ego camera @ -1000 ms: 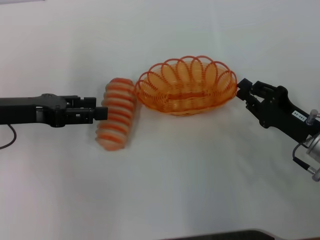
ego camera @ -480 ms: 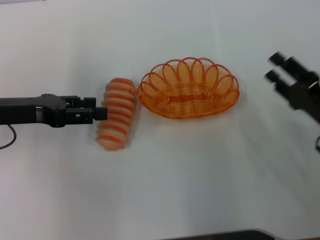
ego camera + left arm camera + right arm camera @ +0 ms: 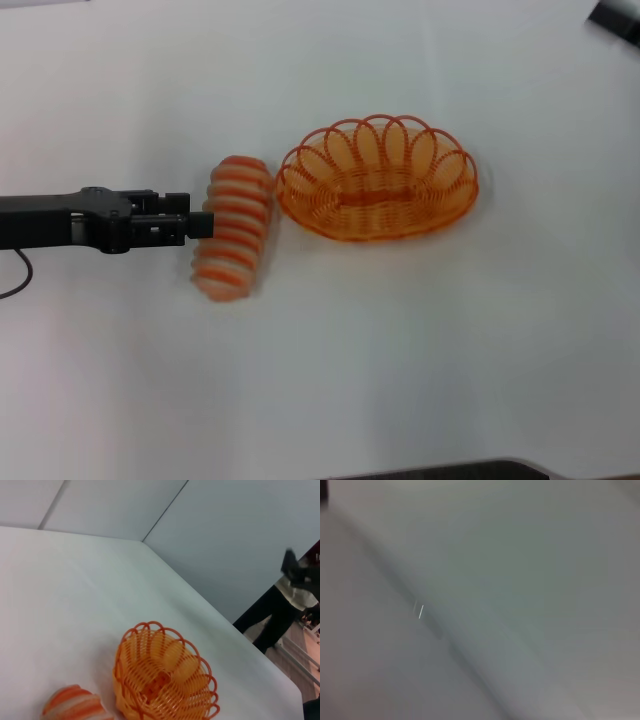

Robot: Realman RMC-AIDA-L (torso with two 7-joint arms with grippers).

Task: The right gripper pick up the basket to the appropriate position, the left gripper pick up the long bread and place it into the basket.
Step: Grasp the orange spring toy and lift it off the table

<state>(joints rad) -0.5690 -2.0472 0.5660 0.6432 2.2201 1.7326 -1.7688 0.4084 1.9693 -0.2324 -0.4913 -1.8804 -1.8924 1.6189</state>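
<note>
The long bread (image 3: 236, 232), cream with orange stripes, lies on the white table just left of the basket, and one end shows in the left wrist view (image 3: 75, 705). The orange wire basket (image 3: 380, 218) stands upright and empty on the table at centre, also in the left wrist view (image 3: 165, 680). My left gripper (image 3: 200, 225) reaches in level from the left and its tip is at the bread's left side. My right gripper (image 3: 618, 18) is only a dark blurred piece at the far right corner, well away from the basket.
The white table (image 3: 400, 350) spreads all around the two objects. A thin dark cable (image 3: 15, 275) hangs under the left arm. The table's far edge and a grey wall show in the left wrist view. The right wrist view is only grey blur.
My right gripper has let go of the basket's right end and pulled away up and to the right. The basket has settled flat. The left arm and bread have barely moved.
</note>
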